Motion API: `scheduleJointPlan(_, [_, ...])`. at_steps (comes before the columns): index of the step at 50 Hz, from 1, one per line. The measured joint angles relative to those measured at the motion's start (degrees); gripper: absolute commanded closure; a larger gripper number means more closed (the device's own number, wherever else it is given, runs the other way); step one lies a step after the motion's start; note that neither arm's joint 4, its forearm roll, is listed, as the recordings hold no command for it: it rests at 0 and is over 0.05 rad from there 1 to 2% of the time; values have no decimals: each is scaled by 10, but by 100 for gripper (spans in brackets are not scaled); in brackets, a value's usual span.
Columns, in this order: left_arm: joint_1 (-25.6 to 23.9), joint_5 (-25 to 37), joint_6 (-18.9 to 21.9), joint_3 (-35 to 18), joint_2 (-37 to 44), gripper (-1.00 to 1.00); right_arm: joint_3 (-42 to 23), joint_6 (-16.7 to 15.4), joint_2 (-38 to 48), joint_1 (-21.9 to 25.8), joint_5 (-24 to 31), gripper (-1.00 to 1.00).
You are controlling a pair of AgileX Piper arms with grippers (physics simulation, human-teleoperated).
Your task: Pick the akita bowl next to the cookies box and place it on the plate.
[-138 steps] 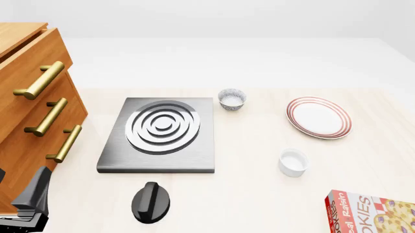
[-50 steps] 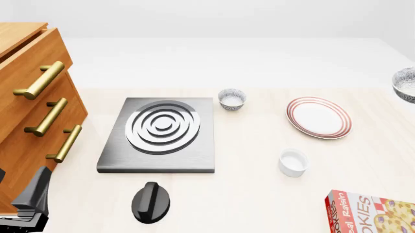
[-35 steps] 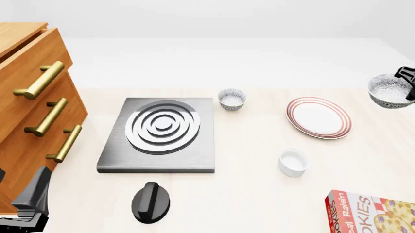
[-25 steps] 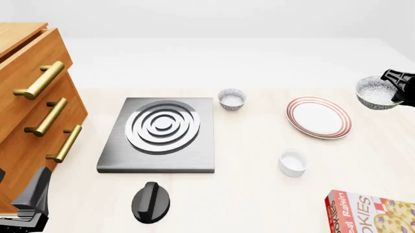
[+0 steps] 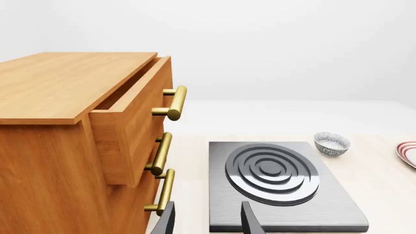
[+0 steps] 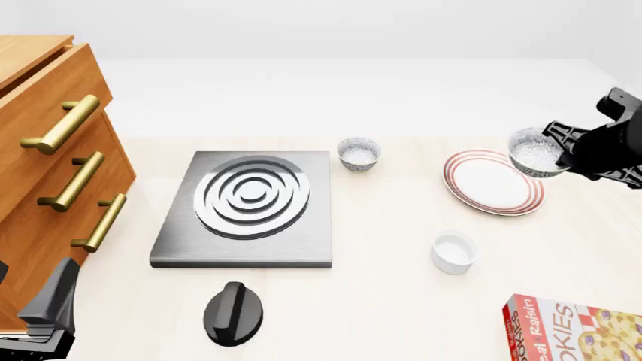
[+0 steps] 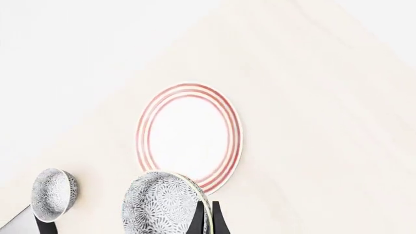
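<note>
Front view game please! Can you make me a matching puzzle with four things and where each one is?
Things:
1. akita bowl
2. plate
3. cookies box
4. white cup

Places:
A. near right corner of the table
B. held in the right claw, above the plate's edge
C. flat on the table, nothing resting on it
D. between plate and cookies box

Pairs: 1-B, 2-C, 3-A, 4-D

Cookies box (image 6: 579, 331) — red panel reads "OKIES", "Raisin", partial "eal" — cropped by frame
</note>
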Motion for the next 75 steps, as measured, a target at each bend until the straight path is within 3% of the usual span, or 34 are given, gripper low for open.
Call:
scheduleJointPlan(26, [0,0,0,0,0,-100,17,33,55,35,-83,100])
scheduleJointPlan(75, [0,0,0,0,0,-100,-5,30,149,40,-151,100])
